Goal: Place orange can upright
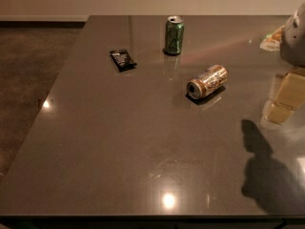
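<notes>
The orange can [207,81] lies on its side on the dark grey table [119,142], right of centre, with its silver top facing the front left. My gripper [282,105] hangs at the right edge of the view, pale tan below a grey wrist, to the right of the can and a little nearer. It is apart from the can and holds nothing that I can see.
A green can [174,35] stands upright behind the orange can. A black snack packet [123,59] lies flat to the left of the green can. A pale part of my gripper shows at the far right. The table's left edge drops to brown carpet [28,70].
</notes>
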{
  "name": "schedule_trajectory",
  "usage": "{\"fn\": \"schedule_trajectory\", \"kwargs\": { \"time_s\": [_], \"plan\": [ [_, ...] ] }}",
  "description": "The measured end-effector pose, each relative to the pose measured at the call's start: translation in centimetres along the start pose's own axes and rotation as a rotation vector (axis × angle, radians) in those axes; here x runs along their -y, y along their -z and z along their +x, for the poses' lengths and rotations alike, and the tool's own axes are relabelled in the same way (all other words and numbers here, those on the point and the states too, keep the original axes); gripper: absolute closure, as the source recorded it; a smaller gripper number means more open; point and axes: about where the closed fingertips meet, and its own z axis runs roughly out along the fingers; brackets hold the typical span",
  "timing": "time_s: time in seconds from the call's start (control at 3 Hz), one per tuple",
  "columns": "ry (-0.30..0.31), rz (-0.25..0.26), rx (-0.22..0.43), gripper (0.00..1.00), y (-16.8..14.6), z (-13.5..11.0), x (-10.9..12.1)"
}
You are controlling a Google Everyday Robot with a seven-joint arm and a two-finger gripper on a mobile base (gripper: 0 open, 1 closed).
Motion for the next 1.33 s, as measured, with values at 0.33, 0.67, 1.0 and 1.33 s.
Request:
{"fn": "schedule_trajectory", "kwargs": {
  "time_s": [0.33, 0.67, 1.0, 1.33],
  "plan": [
    [0.000, 0.000, 0.000, 0.00, 0.0, 0.0, 0.0],
    [0.061, -0.006, 0.012, 0.00, -0.8, -1.0, 1.1],
    [0.172, -0.017, 0.038, 0.00, -2.7, -3.0, 3.3],
    [0.281, -0.016, 0.054, 0.00, -4.9, -4.5, 6.2]
  ]
}}
